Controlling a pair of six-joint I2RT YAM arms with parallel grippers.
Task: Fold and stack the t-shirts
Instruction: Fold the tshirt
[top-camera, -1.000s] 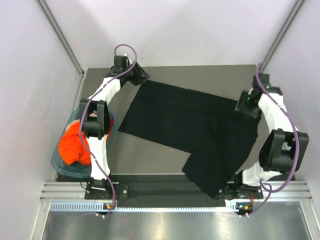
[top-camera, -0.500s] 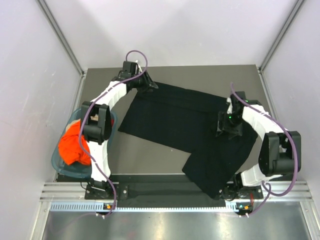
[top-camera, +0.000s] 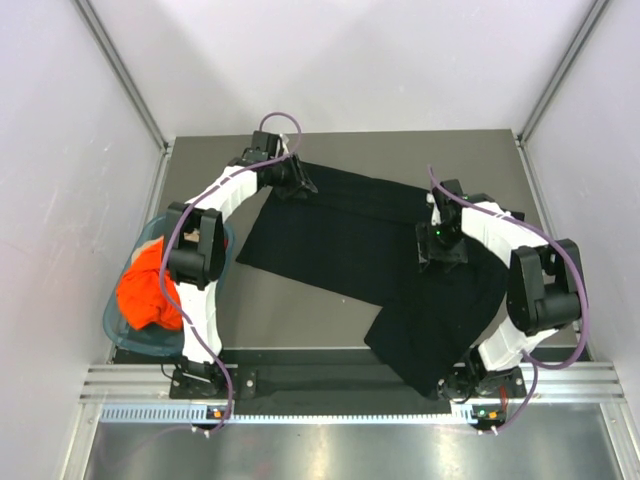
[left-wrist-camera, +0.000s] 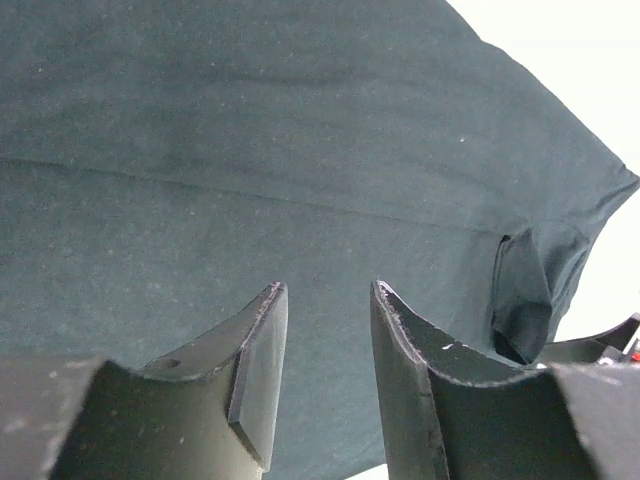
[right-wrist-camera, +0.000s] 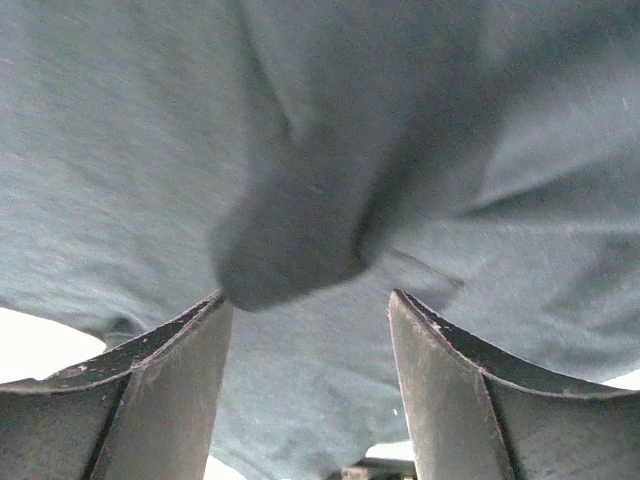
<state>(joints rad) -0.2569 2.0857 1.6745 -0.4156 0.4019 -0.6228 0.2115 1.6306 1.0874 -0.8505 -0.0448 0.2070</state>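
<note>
- The black t-shirt (top-camera: 350, 235) is lying spread across the middle of the dark table (top-camera: 400, 148). Its near right part is reaching towards the near edge by the right arm's base.
- The orange t-shirt (top-camera: 145, 290) is sitting bunched in the teal basket (top-camera: 118, 325) at the table's left edge, well apart from the black one.
- The left gripper (top-camera: 300, 185) is hanging over the far left corner of the black t-shirt.
- In the left wrist view, the left gripper (left-wrist-camera: 325, 290) is showing a narrow gap between its fingers (left-wrist-camera: 258, 350). Nothing is caught in the gap, and the flat cloth (left-wrist-camera: 250, 130) is filling the view beyond the tips.
- The right gripper (top-camera: 440, 252) is poised over the right part of the black t-shirt, where the cloth is looking rumpled.
- In the right wrist view, the right gripper (right-wrist-camera: 310, 295) is standing partly open, its fingers (right-wrist-camera: 170, 360) some way apart. A raised fold of black cloth (right-wrist-camera: 290, 250) is bulging just beyond and between the tips, and neither finger is pressing on it.
</note>
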